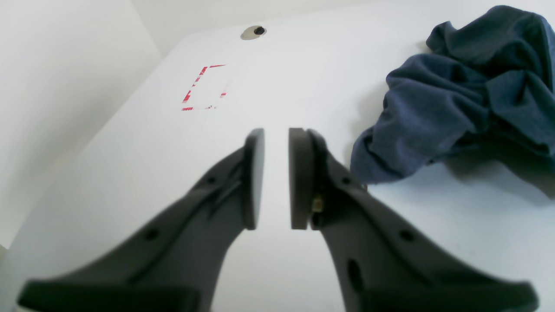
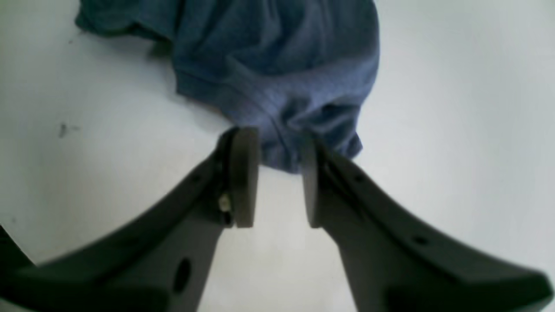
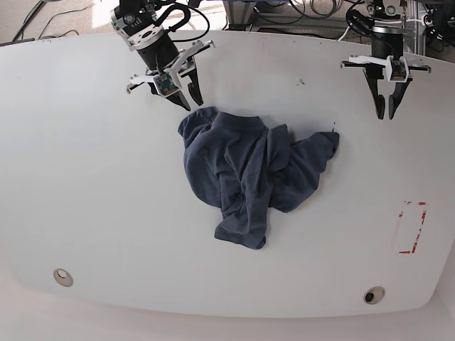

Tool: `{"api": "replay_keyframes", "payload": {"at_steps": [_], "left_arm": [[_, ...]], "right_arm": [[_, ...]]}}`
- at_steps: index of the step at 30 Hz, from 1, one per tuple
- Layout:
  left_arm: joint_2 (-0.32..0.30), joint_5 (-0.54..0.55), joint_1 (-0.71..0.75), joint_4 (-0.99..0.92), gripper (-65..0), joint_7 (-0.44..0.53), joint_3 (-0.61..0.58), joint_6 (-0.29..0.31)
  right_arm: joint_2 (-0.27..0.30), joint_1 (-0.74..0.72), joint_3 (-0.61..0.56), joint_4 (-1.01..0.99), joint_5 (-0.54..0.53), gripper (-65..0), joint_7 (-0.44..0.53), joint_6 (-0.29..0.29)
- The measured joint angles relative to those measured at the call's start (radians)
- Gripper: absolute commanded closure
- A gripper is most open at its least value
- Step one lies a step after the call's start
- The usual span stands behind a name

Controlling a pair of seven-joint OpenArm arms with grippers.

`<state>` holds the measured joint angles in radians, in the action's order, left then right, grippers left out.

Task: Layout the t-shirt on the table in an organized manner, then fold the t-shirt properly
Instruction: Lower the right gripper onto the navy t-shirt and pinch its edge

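Crumpled shirt (image 3: 249,174) in the table's (image 3: 85,185) middle. Left of the shirt, right gripper (image 3: 186,97) just beside its bunched corner, jaws a little apart, holding nothing. Right of the shirt, left gripper (image 3: 386,107) farther off, spread slightly, empty too.

Left gripper (image 1: 276,177) points mostly forward, jaws parted by a narrow gap, nothing between the pads. Right gripper (image 2: 279,177) is tilted toward centre, jaws slightly wider apart, also gripping nothing. Both arms reach in from the far edge, well apart.
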<state>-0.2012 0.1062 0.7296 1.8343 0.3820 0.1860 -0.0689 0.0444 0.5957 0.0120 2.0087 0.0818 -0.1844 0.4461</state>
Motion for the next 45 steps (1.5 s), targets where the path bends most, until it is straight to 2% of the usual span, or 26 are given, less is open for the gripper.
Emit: {"api": "replay_keyframes", "payload": {"at_steps": [4,11,17,20,24,29,35,41,45], "left_arm": [[-0.003,0.002,-0.021,0.000,-21.2,-0.002,-0.020,-0.013],[-0.002,0.000,-0.085,0.001,-26.8,-0.040,-0.035,0.002],[-0.002,0.000,-0.132,0.001,-37.5,-0.089,-0.030,-0.002],[0.000,0.000,-0.146,0.001,-37.8,-0.101,-0.032,0.001],[-0.001,0.000,-0.153,0.001,-37.8,-0.105,-0.032,-0.002],[0.000,0.000,-0.150,0.001,-37.8,-0.105,-0.032,-0.002],[0.000,0.000,-0.151,0.000,-37.8,-0.105,-0.032,-0.002],[0.001,0.000,-0.150,-0.001,-37.8,-0.105,-0.032,-0.002],[-0.003,0.000,-0.149,-0.001,-37.8,-0.105,-0.032,-0.002]], "right_arm": [[0.000,-0.031,-0.039,0.000,0.001,-27.1,-0.016,-0.002],[0.006,-0.121,-0.125,-0.001,0.001,-27.6,-0.111,0.002],[0.009,-0.201,-0.185,-0.027,0.000,-27.6,-0.153,0.000],[0.041,-0.232,-0.236,-0.035,0.014,-27.6,-0.195,0.000],[0.088,-0.269,-0.342,-0.043,0.126,-27.6,-0.261,-0.001],[0.092,-0.290,-0.425,-0.068,0.255,-27.6,-0.263,0.001],[0.087,-0.296,-0.431,-0.137,0.392,-27.6,-0.256,0.003],[0.099,-0.328,-0.424,-0.201,0.444,-27.6,-0.206,0.000],[0.093,-0.349,-0.425,-0.231,0.465,-27.4,-0.209,0.000]]}}
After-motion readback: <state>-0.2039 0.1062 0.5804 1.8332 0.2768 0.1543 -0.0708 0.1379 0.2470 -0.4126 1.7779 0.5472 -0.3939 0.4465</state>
